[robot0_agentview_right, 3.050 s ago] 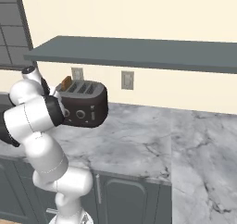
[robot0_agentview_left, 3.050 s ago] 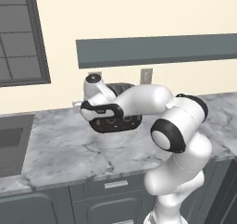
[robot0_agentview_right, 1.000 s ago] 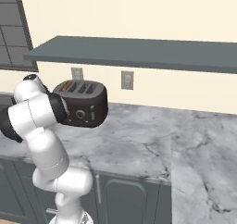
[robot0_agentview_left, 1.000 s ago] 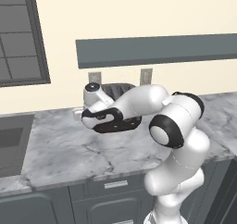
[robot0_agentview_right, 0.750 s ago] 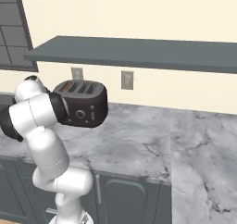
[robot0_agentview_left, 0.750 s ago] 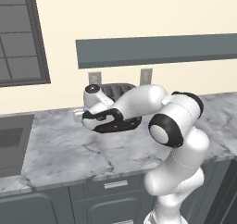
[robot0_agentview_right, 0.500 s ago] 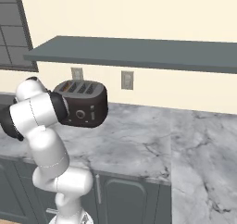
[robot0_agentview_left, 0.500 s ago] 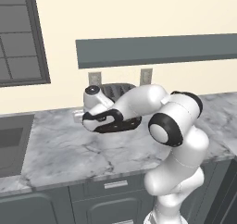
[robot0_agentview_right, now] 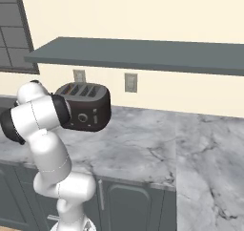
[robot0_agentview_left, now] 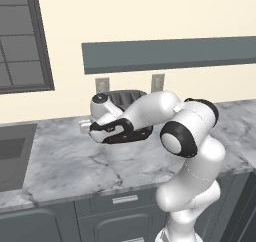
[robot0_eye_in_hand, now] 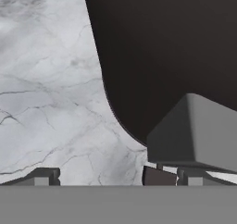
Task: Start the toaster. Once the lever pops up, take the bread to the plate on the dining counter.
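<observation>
The gripper (robot0_eye_in_hand: pixel 99 177) is spread fully wide and holds nothing; in the hand view a grey block (robot0_eye_in_hand: pixel 194 130), likely the lever, sits right over the finger tip at 5 o'clock against the dark side of the toaster (robot0_eye_in_hand: pixel 171 47). Compared with 3 seconds ago, the hand has dropped a little at the toaster's left end, from near its top to about halfway down. The arm (robot0_agentview_left: pixel 150 111) reaches forward bent at the elbow across the toaster (robot0_agentview_right: pixel 85 107), which stands toward the wall at 12 o'clock.
</observation>
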